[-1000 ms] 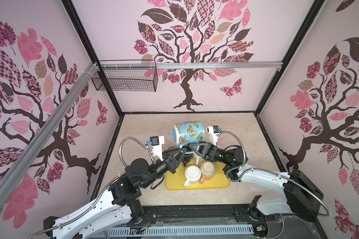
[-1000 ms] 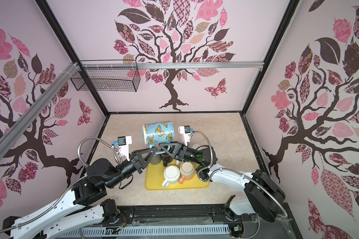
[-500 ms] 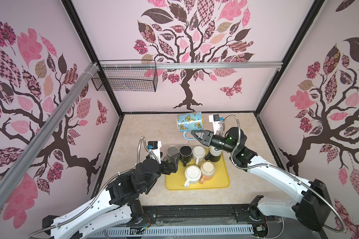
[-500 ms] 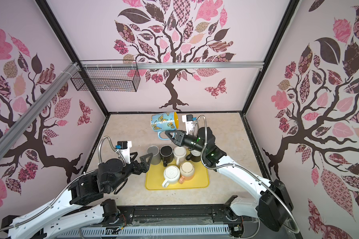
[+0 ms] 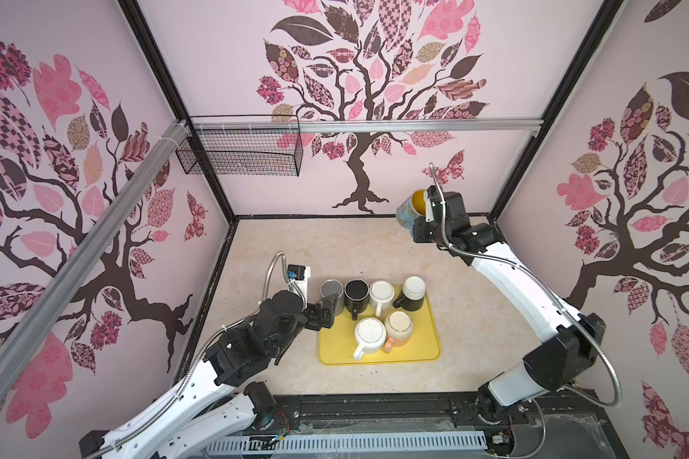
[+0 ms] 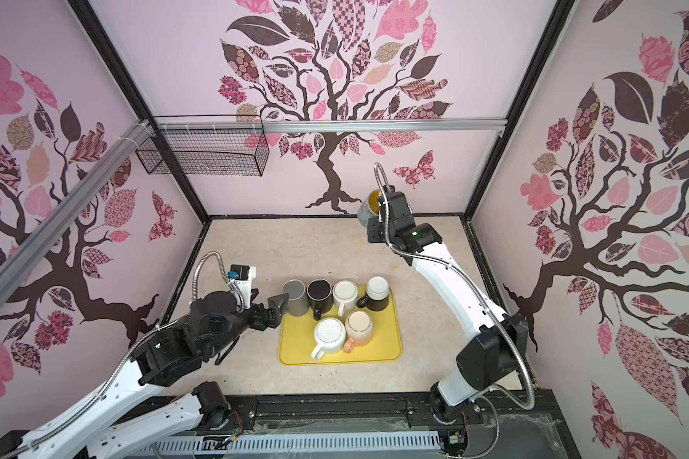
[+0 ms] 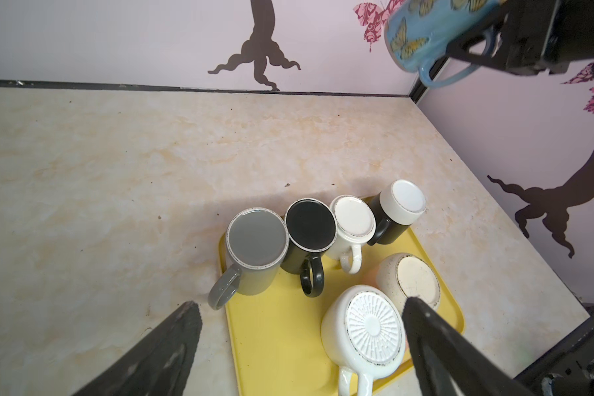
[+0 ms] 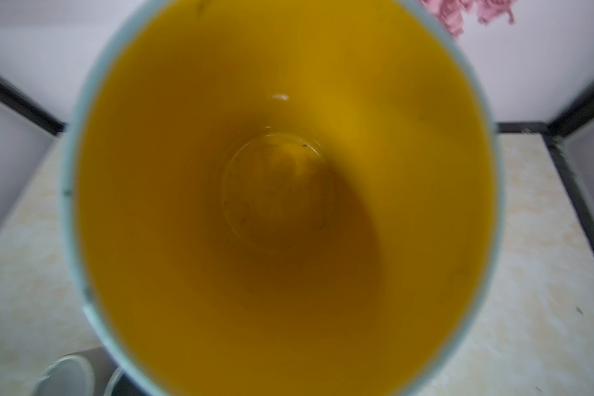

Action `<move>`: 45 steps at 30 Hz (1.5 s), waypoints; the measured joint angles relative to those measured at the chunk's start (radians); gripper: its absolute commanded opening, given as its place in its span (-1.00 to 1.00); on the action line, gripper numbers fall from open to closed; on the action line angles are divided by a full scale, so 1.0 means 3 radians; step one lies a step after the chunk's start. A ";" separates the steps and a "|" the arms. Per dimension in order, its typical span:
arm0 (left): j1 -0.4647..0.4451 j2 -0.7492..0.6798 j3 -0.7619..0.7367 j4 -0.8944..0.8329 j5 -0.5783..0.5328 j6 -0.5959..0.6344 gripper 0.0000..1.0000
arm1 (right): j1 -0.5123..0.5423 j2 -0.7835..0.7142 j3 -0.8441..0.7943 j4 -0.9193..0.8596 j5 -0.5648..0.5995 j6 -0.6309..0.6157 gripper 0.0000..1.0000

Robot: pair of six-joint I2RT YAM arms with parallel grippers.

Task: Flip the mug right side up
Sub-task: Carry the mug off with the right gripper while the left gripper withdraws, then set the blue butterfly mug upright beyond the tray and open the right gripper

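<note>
Mug [image 5: 405, 212]: blue glaze with yellow butterflies, yellow inside, one blue handle [image 7: 439, 77]. It is gripped at the handle and held well above the table [image 5: 335, 246], near the back right corner. In both top views it is tilted, mouth upward [image 6: 372, 198]. The wrist view down the inside [image 8: 282, 192] shows dark specks on the bottom.

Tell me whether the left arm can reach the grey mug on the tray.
Probably yes: the left fingers stand open right beside the grey mug, nothing between them, its handle turned toward them.
</note>
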 measured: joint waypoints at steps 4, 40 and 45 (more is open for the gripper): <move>0.0276 -0.0038 0.0000 -0.0004 0.0308 0.0000 0.87 | -0.0367 0.0211 -0.0135 -0.0252 0.0004 -0.0114 -1.00; 0.0338 0.0292 -0.0094 0.0057 0.0740 0.0011 0.86 | -0.0800 0.0516 -0.1033 0.0460 0.0060 -0.0404 -1.00; 0.0340 0.0254 -0.0139 0.0056 0.0735 0.0008 0.86 | -0.0800 0.0516 -0.1189 0.0516 0.0017 -0.0354 -1.00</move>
